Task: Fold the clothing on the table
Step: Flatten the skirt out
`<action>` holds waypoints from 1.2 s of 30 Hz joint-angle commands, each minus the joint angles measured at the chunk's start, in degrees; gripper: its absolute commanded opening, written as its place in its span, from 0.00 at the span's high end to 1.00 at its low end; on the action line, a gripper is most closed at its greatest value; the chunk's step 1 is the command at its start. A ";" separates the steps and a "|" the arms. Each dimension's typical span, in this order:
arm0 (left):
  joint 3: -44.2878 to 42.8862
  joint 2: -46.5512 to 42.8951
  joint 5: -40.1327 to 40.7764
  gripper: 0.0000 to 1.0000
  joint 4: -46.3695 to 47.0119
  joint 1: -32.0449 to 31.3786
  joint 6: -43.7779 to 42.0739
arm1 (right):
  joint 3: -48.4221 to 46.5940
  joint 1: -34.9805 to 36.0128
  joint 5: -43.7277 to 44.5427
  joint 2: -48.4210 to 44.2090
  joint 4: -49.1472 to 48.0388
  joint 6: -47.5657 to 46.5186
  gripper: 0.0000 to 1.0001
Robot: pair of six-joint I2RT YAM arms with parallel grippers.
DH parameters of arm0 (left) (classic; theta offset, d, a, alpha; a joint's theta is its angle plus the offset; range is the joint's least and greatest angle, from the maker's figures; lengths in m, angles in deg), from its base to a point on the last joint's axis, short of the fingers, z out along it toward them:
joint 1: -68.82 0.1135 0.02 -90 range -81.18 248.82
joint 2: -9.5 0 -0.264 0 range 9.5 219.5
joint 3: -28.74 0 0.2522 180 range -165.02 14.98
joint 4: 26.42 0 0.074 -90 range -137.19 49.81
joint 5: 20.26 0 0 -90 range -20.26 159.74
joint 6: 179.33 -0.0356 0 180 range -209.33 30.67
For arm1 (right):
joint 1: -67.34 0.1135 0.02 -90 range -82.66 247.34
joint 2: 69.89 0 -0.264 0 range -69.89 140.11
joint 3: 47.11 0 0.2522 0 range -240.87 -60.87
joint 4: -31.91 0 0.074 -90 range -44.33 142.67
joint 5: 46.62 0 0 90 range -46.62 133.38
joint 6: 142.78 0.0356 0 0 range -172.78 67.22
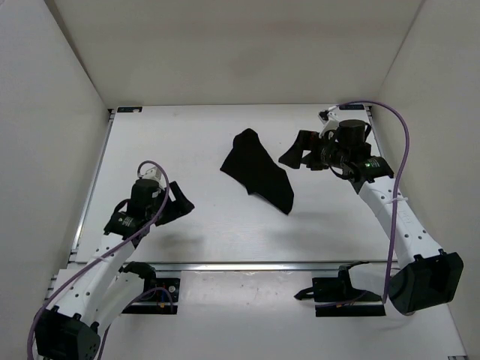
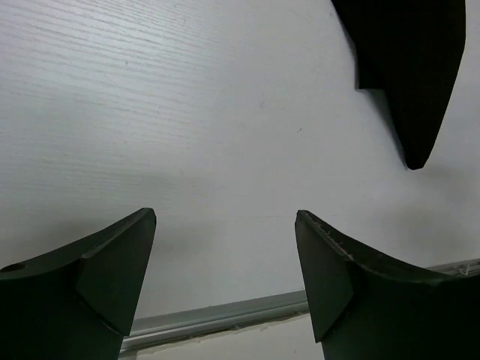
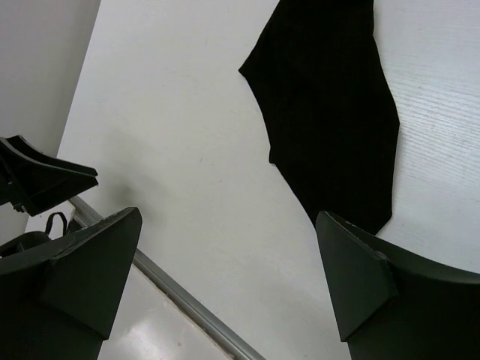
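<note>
From above, the plain black piece of soft cloth (image 1: 259,178) lies flat on the white counter (image 1: 187,135), between the spread, empty left fingers (image 1: 184,202) and the spread, empty right fingers (image 1: 292,156). It is nearer the right pair, its long axis slanted and its narrow end pointing toward the near edge. In the left wrist view, only a pointed corner shows, ahead-right and apart from the fingers. In the right wrist view, the cloth lies ahead, its point near the right-hand fingertip.

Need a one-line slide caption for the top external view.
Black clothing lies rumpled on the table, untouched; left claw open near-left, right claw open just right of it.
</note>
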 commanded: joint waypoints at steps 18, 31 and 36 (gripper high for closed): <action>-32.65 51.37 1.20 0.85 9.53 -2.39 -8.36 | 12.83 9.00 19.96 6.39 2.58 -4.68 0.64; -57.08 75.37 6.90 0.18 6.99 -7.04 -8.62 | 19.27 11.11 26.81 13.86 -2.35 -3.18 0.27; -66.30 83.20 9.72 0.32 0.76 -8.01 -9.24 | 16.91 12.95 27.69 20.88 -4.02 -2.65 0.34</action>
